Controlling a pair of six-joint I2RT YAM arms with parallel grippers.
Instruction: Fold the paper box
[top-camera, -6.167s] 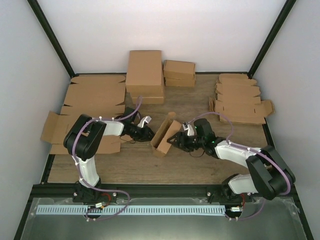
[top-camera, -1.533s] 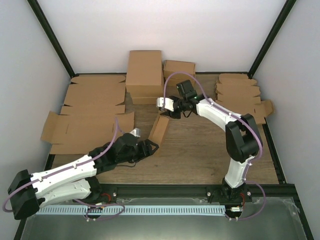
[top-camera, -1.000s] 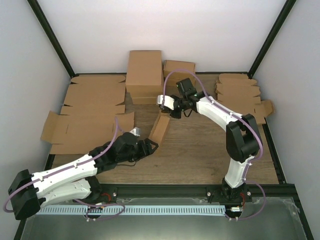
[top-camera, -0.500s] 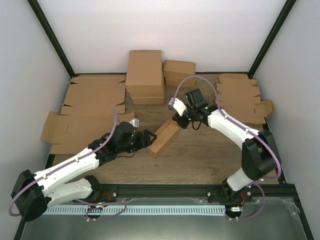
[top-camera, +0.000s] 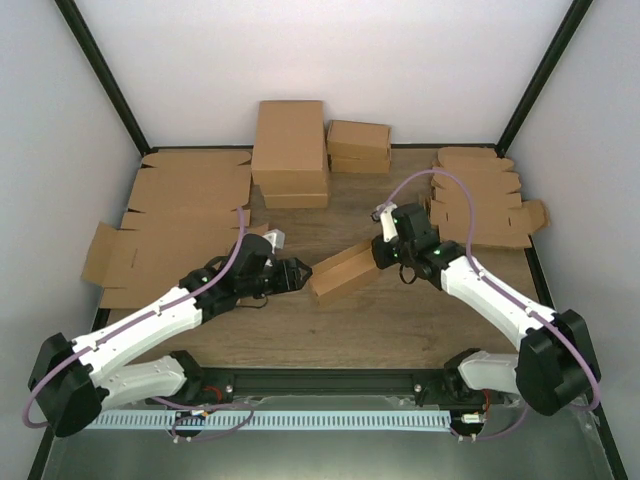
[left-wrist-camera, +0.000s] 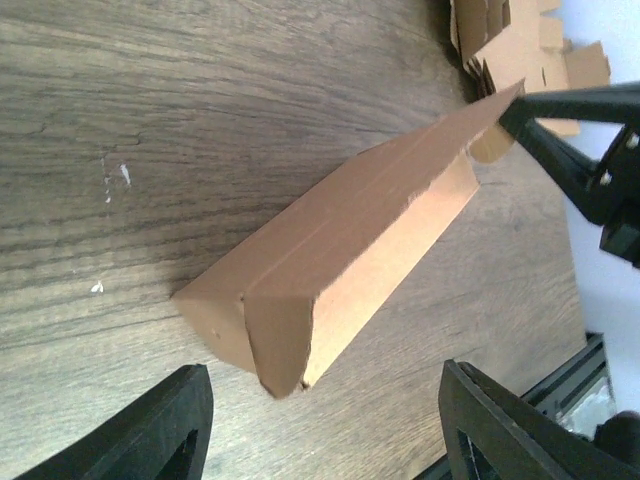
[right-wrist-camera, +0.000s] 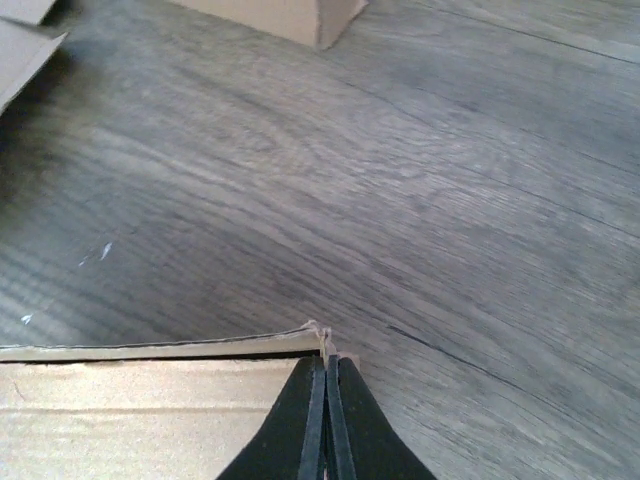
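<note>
Chg: paper box (top-camera: 343, 270) swung round, now lies flat mid table (top-camera: 400, 320). R pincer (top-camera: 380, 254) clenched on its lid corner. L pincer (top-camera: 297, 276) released, moved up beside other end, no contact. Prob end flaps next.

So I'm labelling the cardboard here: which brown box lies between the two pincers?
The small narrow box mid-table, slanting between the open left pincer and the right pincer, which pinches one corner. The other boxes sit stacked at the back.
</note>
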